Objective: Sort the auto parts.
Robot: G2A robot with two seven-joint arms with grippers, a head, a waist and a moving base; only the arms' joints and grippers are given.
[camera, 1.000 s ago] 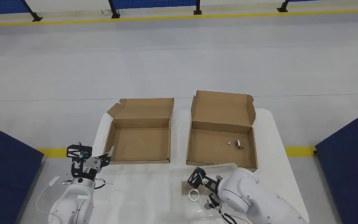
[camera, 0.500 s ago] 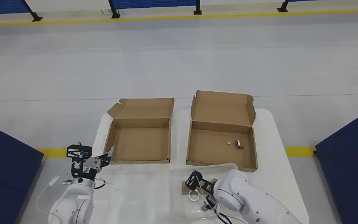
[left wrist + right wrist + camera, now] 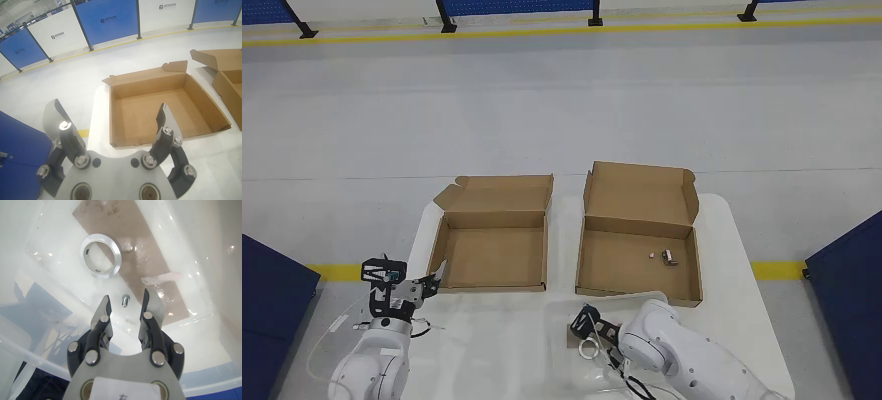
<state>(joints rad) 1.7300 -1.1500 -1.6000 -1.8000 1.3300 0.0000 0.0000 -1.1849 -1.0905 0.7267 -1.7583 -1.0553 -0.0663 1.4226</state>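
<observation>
A small silver bolt (image 3: 124,301) lies on the floor of a clear plastic bin (image 3: 198,256). My right gripper (image 3: 125,301) stands open over it, one finger on each side, apart from it. A silver metal ring (image 3: 100,256) lies just beyond the bolt; from above the ring (image 3: 588,348) sits beside the right gripper (image 3: 587,325). My left gripper (image 3: 111,113) hangs open and empty at the table's front left corner, short of the left cardboard box (image 3: 208,106). The right cardboard box (image 3: 682,285) holds two small parts (image 3: 663,256).
Both boxes (image 3: 447,240) stand open side by side at the back of the white table (image 3: 492,330), lids folded back. A brown label (image 3: 132,224) lies under the bin floor. Blue barriers flank the table at both sides.
My right arm has shifted slightly left and down toward the bolt in the bin. The left arm has not moved.
</observation>
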